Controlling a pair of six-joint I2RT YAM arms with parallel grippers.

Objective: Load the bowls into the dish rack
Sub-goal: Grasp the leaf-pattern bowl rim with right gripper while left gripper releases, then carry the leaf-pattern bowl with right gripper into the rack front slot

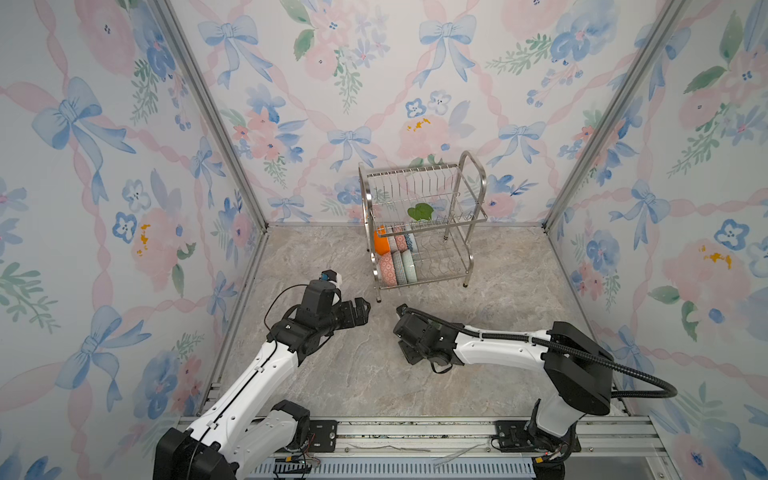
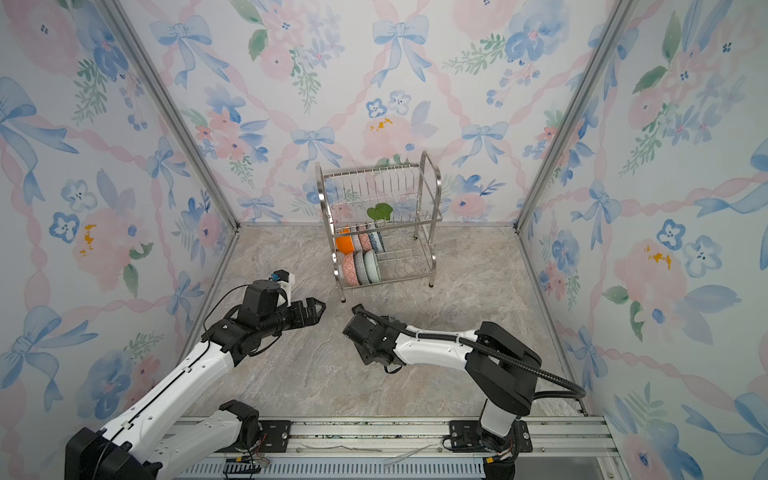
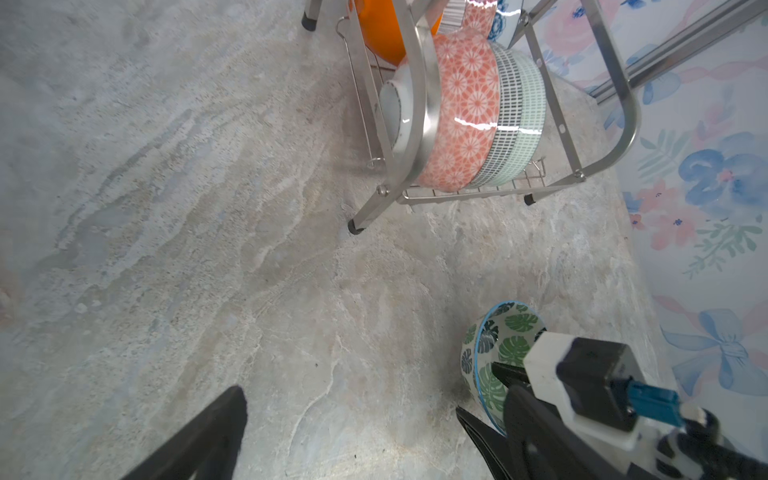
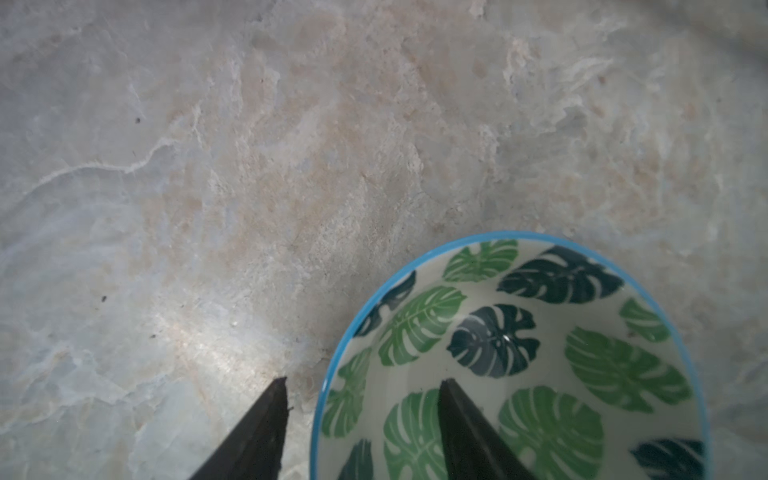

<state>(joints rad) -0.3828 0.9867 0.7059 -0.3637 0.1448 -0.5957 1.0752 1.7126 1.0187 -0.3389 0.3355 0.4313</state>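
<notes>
Marble table: right gripper (image 4: 365, 379) straddles the green-leaf bowl (image 4: 519, 353) rim; can't tell if it's squeezing. Left gripper (image 3: 348, 399) wide, empty. Next: pinch, lift toward dish rack (image 1: 444, 266), upper middle.

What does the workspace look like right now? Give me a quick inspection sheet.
Surface: marbled tabletop, a few dark specks.
Job's things: dish rack standing near the back wall; about six racked bowls on edge in its lower tier; leaf-print bowl mouth up on the tabletop.
Clutter: green leaf-shaped item at the upper tier, cannot identify.
End effectors: left end effector open, empty; right end effector open, fingers straddling the leaf-print bowl's rim.
Cables: black hose along the right arm; loose wires at the base rail.
Surroundings: floral wallpaper walls, metal frame posts.
</notes>
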